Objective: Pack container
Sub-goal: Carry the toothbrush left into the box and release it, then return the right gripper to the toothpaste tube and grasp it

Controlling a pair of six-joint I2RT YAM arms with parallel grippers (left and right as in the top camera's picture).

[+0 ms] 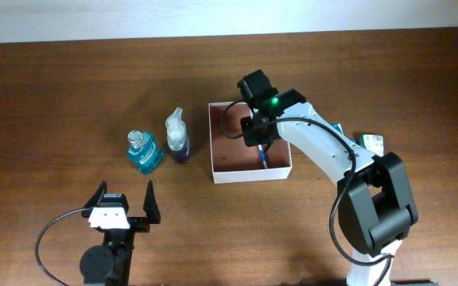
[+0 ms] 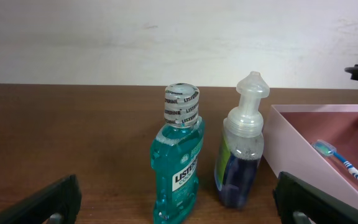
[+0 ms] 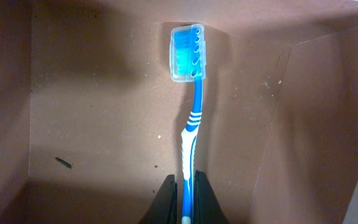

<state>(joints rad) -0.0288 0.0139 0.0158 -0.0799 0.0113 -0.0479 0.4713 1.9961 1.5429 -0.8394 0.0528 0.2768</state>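
Brown wood bench holds the container in the middle, just right of a teal bottle and a pump bottle. The right end effector pinches a blue toothbrush inside the container. Its arm hides part of the container. The left end effector is wide open.

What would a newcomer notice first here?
The right gripper reaches into the white-walled container, shut on a blue toothbrush with a capped head. Left of the container, a teal mouthwash bottle and a pump bottle stand side by side, with the open left gripper nearer the front edge.
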